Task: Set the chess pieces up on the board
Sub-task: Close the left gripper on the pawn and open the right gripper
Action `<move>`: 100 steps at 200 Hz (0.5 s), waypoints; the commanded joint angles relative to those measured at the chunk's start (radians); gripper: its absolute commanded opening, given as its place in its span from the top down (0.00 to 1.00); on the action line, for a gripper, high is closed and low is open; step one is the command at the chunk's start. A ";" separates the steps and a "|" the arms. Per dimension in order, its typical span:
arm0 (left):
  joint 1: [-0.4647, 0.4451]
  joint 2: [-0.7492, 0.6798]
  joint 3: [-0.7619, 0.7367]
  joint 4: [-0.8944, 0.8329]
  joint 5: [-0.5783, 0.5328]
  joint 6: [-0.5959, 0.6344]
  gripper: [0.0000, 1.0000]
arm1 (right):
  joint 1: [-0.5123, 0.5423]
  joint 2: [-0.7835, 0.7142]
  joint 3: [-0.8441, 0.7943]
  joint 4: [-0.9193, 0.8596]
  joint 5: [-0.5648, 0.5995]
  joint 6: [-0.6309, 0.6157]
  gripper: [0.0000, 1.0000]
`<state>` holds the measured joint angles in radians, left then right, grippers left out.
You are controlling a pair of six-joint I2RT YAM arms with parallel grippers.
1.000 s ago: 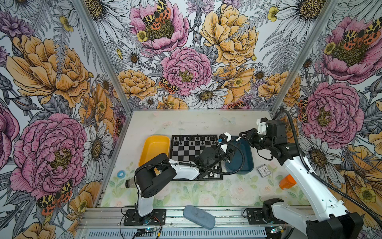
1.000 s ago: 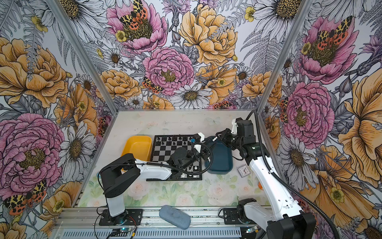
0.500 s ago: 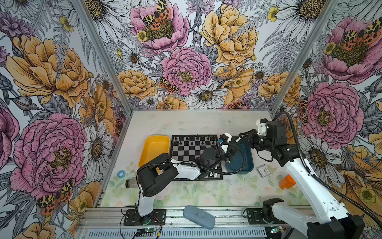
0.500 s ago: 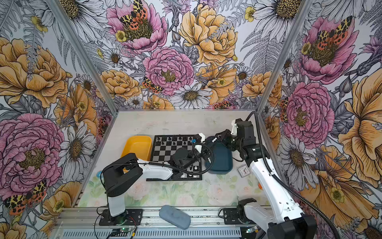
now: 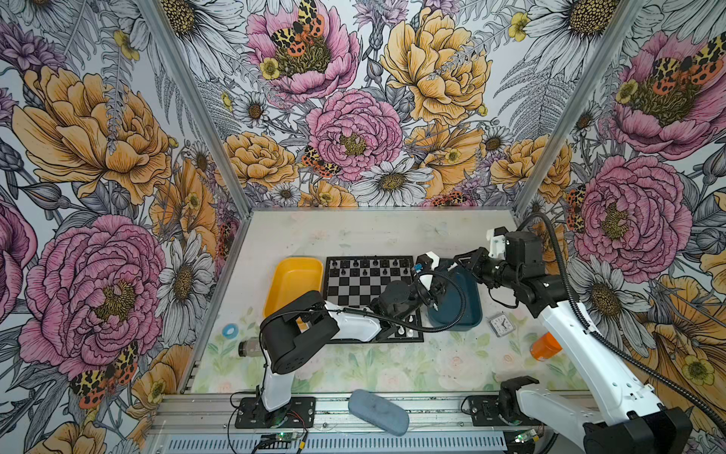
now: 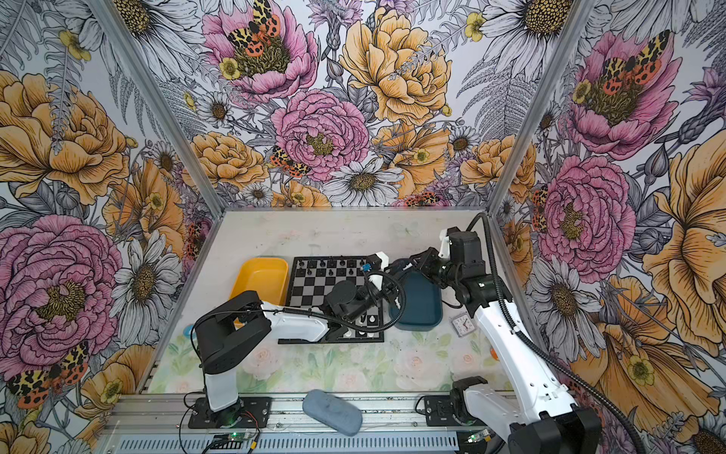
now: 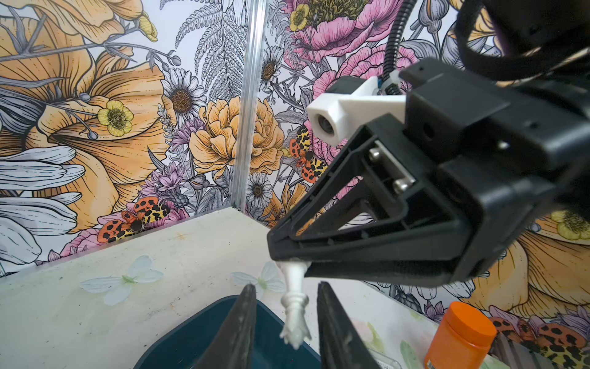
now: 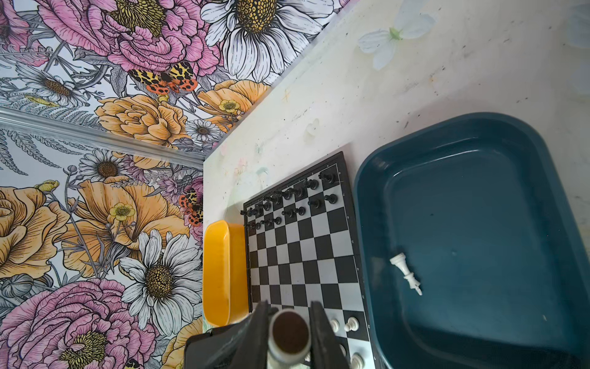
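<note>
Chess piece [image 7: 293, 306] clamped in right gripper [image 7: 292, 265]

The right gripper is closed on the base of the white chess piece, which hangs between the fingers of the left gripper [image 7: 285, 286]. Those fingers stand apart, clear of it. Below the grippers: blue tray [image 8: 367, 223]; the board [image 8: 303, 255] lies just beside it. Orange bottle [image 7: 459, 335] label: too small to read.

The left arm [image 5: 355, 327] hides most near-row chess pieces [image 5: 401, 332] on the board [image 5: 353, 285].

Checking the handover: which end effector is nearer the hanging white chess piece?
Right. The right end effector grips the chess piece; the left end effector straddles it without touching.
</note>
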<state>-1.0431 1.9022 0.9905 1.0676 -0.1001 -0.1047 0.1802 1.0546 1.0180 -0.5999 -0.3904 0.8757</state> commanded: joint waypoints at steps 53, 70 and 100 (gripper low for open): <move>0.007 0.018 0.030 0.027 0.026 -0.017 0.72 | 0.011 -0.015 -0.002 0.026 -0.006 0.014 1.00; 0.007 0.018 0.031 0.031 0.027 -0.016 0.75 | 0.010 -0.013 -0.003 0.026 -0.005 0.014 1.00; 0.009 0.018 0.031 0.031 0.028 -0.021 0.83 | 0.012 -0.013 -0.007 0.029 -0.005 0.017 1.00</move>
<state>-1.0431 1.9079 0.9974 1.0740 -0.0925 -0.1104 0.1848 1.0550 1.0176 -0.5968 -0.3904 0.8829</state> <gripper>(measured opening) 0.197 0.197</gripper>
